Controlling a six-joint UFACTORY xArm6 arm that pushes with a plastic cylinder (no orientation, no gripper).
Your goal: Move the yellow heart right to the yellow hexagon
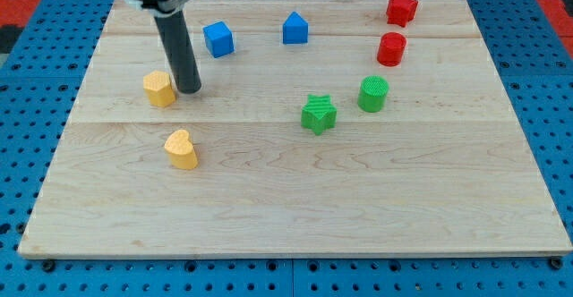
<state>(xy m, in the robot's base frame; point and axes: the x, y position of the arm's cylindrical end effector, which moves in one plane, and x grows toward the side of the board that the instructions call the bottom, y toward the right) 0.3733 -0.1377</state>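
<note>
The table (295, 199) is a pale wooden board lying on a blue sheet full of little holes. My arm has no hand to open or close, only a dark rod, so nothing is held. My tip (190, 90) sits just beside the yellow hexagon (159, 89), on its right side in the view, very close, and I cannot tell if they touch. The yellow heart (181, 148) is a little way below the hexagon, nearer the view's bottom, and nothing touches it. The job does not look started, because the heart is apart from the hexagon. The trouble I see is that my tip stands right in the spot where the heart should end up. If I slide left by mistake, I might bump the hexagon and shove it away. I think I should go around the heart first, then push it up. If I hit the heart off-centre, it could turn and slip sideways. The blue cube (218, 38) and the other blocks are well apart.
</note>
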